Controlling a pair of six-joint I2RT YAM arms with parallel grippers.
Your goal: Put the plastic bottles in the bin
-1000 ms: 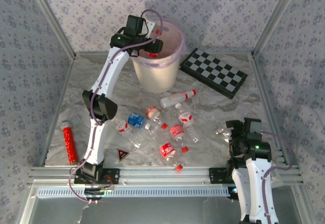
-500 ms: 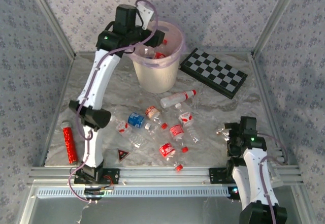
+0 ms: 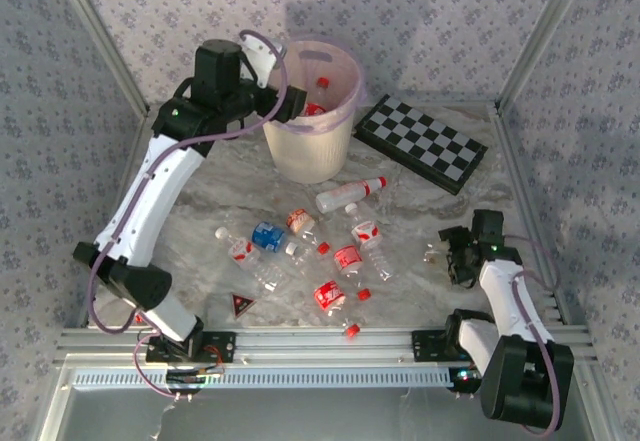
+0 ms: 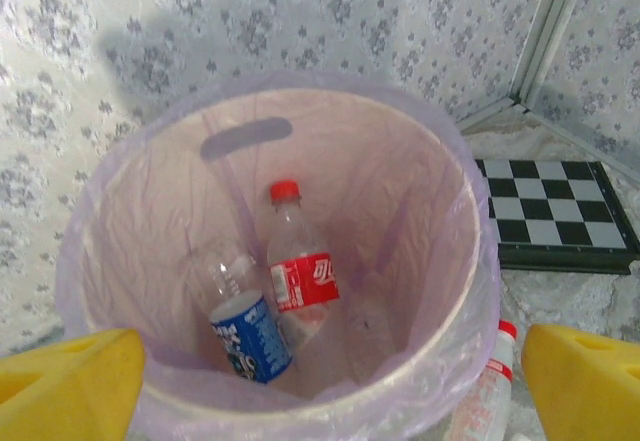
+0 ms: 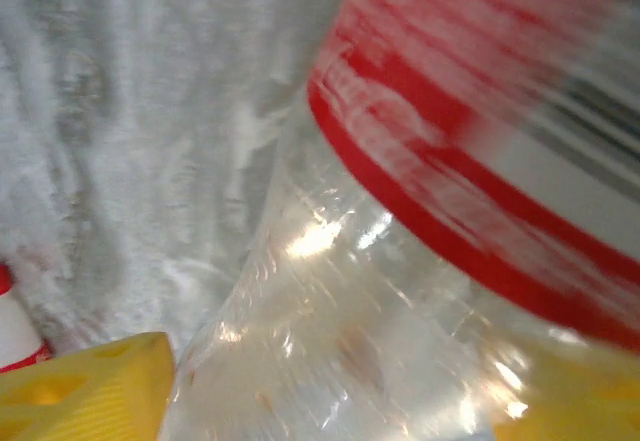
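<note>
Hovering at the left rim of the bin (image 3: 305, 156), the left gripper (image 3: 288, 103) has its yellow fingers (image 4: 60, 381) spread wide, with nothing between them.

- Bin: a cream bucket with a pinkish liner folded over its rim. It stands at the far side of the marbled table (image 3: 420, 211), just left of the checkerboard (image 3: 422, 143).
- Contents: one red-capped, red-labelled bottle (image 4: 298, 266) and one blue-labelled bottle (image 4: 250, 336), leaning together at the bottom.
- Loose plastic bottles (image 3: 348, 258): a cluster lying mid-table on the near side of the bin. A white bottle with red cap (image 3: 350, 194) lies closest to the bin.
- Right gripper (image 3: 455, 256): low at the table's right side, with a clear red-banded bottle (image 5: 400, 261) between its fingers. Whether it is pinched cannot be told.
- Dark triangular piece (image 3: 242, 305): near the table's front edge.
</note>
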